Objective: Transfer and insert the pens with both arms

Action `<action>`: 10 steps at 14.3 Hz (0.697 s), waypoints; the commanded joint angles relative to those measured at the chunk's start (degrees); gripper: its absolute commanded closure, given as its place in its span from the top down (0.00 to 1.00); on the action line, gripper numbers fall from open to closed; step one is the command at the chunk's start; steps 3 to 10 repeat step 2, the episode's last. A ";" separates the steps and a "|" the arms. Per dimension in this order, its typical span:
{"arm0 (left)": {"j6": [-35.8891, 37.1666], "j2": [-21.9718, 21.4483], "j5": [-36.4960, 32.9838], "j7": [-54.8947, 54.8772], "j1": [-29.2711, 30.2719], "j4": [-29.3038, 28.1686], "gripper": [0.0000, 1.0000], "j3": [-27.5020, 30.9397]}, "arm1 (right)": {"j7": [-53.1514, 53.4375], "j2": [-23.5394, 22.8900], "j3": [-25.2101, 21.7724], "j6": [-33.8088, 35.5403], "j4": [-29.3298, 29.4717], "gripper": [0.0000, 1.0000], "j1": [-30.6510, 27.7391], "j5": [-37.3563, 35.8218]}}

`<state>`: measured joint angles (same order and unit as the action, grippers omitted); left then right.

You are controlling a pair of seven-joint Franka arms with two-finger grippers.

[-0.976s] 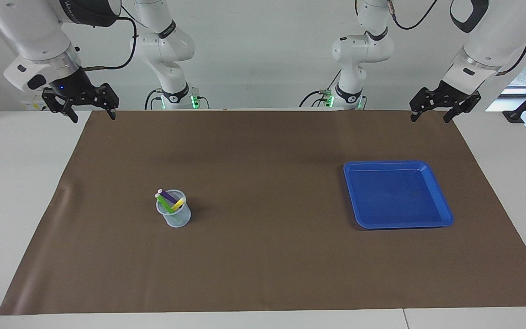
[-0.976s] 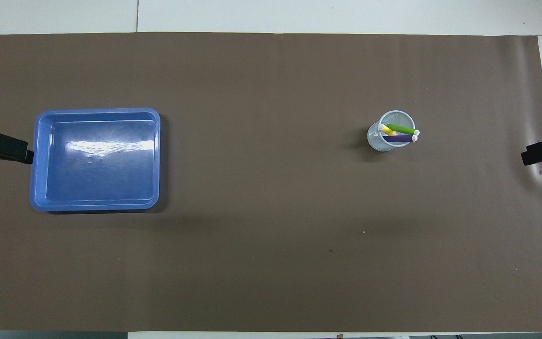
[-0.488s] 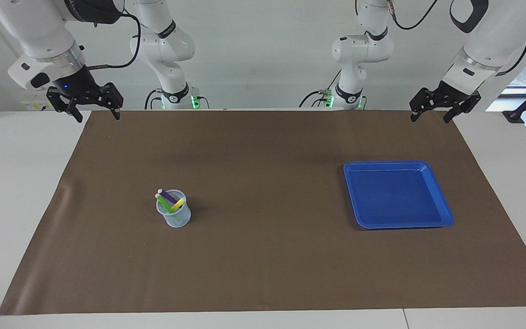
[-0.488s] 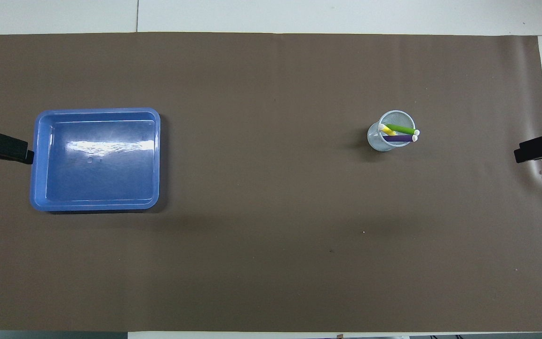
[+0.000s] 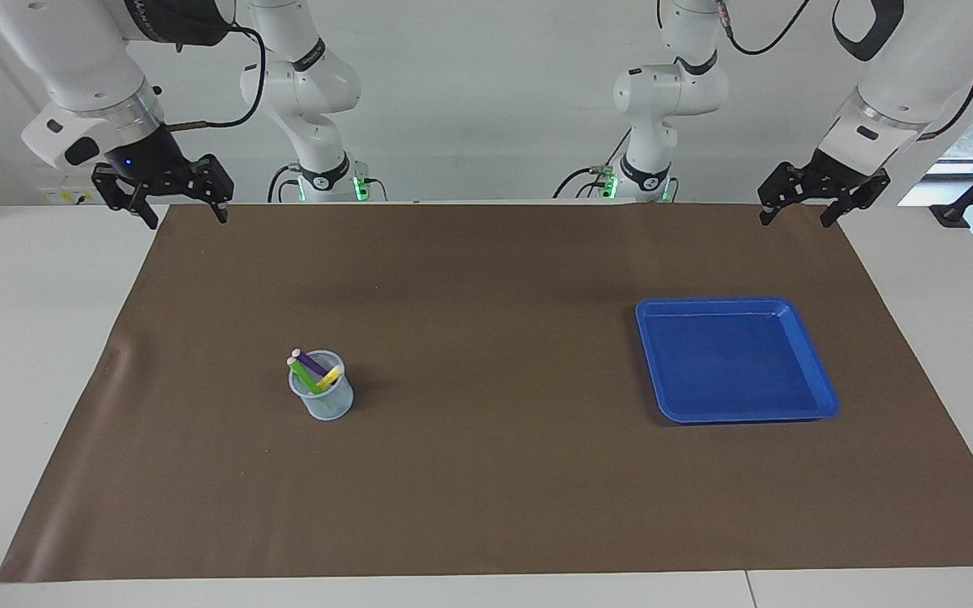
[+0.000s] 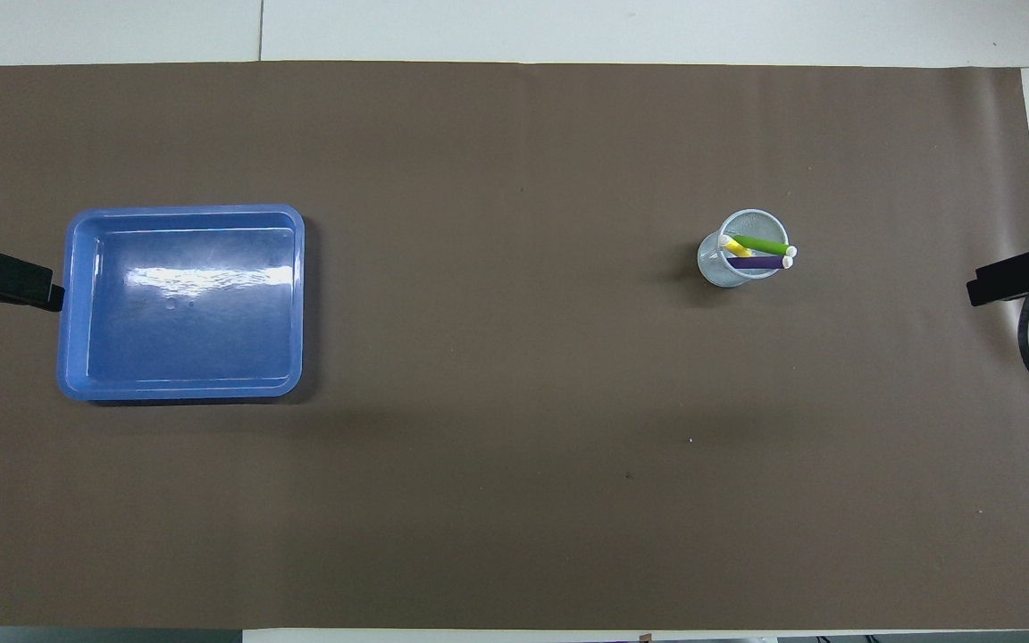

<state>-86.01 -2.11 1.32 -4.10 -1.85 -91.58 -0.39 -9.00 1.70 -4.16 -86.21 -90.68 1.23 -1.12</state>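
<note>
Three pens (image 5: pixel 314 371) standing in a cup (image 5: pixel 323 399), blue tray (image 5: pixel 816 384) empty, left gripper (image 5: pixel 797 214) and right gripper (image 5: pixel 185 214) up over the table's (image 5: pixel 486 507) left and right sides, jaws apart.

The lower ends of the three pens (image 5: pixel 314 371) sit inside the pale mesh cup (image 5: pixel 322 401), blurred through its wall. In the overhead view both grippers are cut off by the picture's sides, only a black tip of each showing. In the facing view both arms run out past the top edge.

both grippers (image 5: pixel 186 214) (image 5: pixel 795 214) raised, jaws apart
</note>
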 commanded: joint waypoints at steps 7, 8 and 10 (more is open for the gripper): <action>0.41 -0.53 -0.62 -0.20 0.09 -0.36 1.00 0.04 | 0.83 -0.56 0.12 0.08 1.03 1.00 -0.18 1.03; 0.41 -0.53 -0.62 -0.20 0.09 -0.36 1.00 0.04 | 0.83 -0.56 0.12 0.08 1.03 1.00 -0.18 1.03; 0.41 -0.53 -0.62 -0.20 0.09 -0.36 1.00 0.04 | 0.83 -0.56 0.12 0.08 1.03 1.00 -0.18 1.03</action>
